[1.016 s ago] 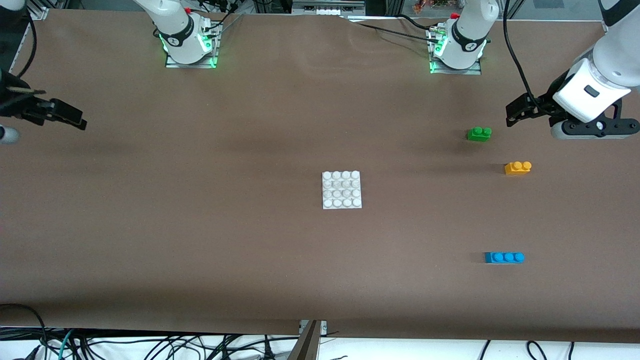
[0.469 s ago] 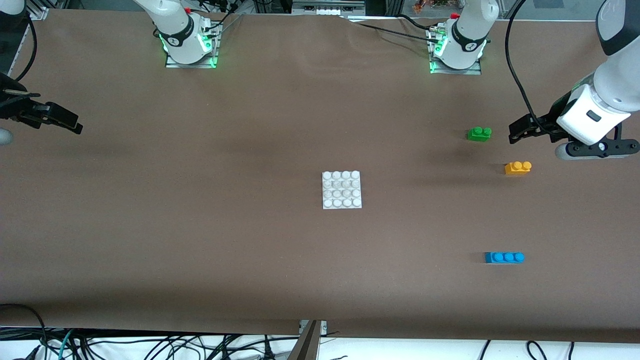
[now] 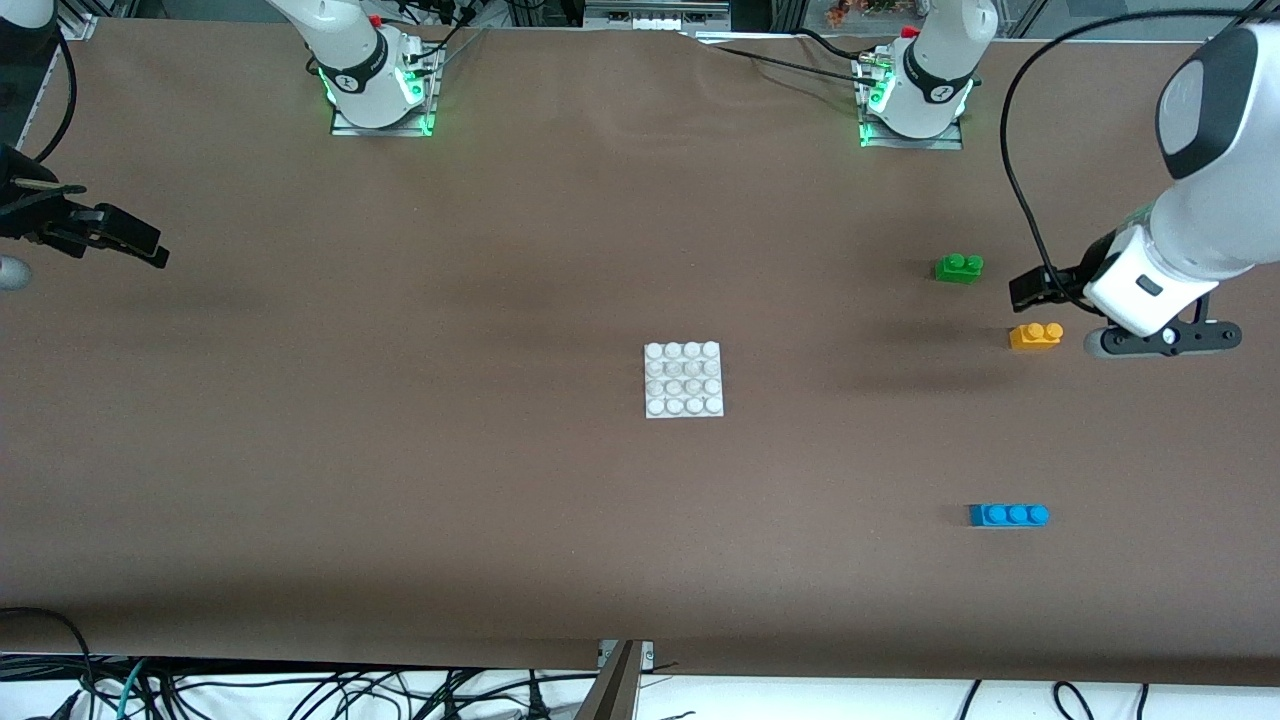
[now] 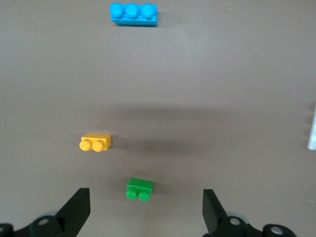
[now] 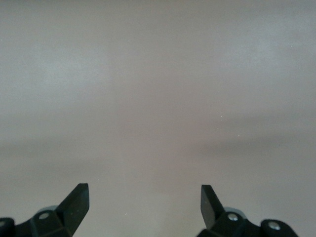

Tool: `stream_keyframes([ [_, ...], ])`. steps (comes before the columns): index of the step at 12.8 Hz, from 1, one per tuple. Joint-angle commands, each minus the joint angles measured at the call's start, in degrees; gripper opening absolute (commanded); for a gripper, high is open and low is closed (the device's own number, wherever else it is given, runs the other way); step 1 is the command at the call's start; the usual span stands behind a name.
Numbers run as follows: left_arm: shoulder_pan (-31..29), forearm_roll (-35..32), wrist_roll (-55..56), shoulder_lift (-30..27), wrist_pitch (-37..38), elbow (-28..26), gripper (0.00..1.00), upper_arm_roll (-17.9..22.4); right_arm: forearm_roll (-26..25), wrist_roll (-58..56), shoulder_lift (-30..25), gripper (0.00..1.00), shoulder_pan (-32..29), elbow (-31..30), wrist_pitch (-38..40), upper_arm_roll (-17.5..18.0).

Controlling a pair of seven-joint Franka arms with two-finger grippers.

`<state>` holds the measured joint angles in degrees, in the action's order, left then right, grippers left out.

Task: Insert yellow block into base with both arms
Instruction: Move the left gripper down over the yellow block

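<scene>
a wide table covered in a matte brown sheet [image 3: 400, 480] carries four plastic pieces. a flat white square studded base plate [image 3: 683, 379] lies near its middle. toward the left arm's end sit a small green two-stud brick [image 3: 958, 268], a small orange-yellow two-stud brick [image 3: 1035, 336] nearer the front camera, and nearest, well apart, a longer blue three-stud brick [image 3: 1008, 515].
</scene>
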<state>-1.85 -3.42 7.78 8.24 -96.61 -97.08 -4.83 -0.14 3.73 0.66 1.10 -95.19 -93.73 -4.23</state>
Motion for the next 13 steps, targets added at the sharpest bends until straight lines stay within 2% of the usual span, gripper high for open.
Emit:
stream_keyframes([
  [1,-1.67,-1.33,-3.38,0.80,-4.19,-3.10,1.00,0.87,-0.22,0.58,-0.31,1.00,0.21,0.44,0.31,-0.07],
  [4,-2.02,-2.11,-3.82,1.08,-10.95,-8.72,1.00,1.84,-0.13,0.49,-0.14,1.00,0.30,0.44,0.39,-0.07],
  [9,-4.39,-3.18,-9.79,3.97,-17.29,-11.54,1.00,3.51,-0.13,0.40,0.39,1.00,0.39,0.44,0.75,0.01],
  [13,-5.80,-3.26,-10.24,4.33,-21.85,-15.23,1.00,3.52,-0.13,0.40,0.39,1.00,0.39,0.44,0.75,0.01],
])
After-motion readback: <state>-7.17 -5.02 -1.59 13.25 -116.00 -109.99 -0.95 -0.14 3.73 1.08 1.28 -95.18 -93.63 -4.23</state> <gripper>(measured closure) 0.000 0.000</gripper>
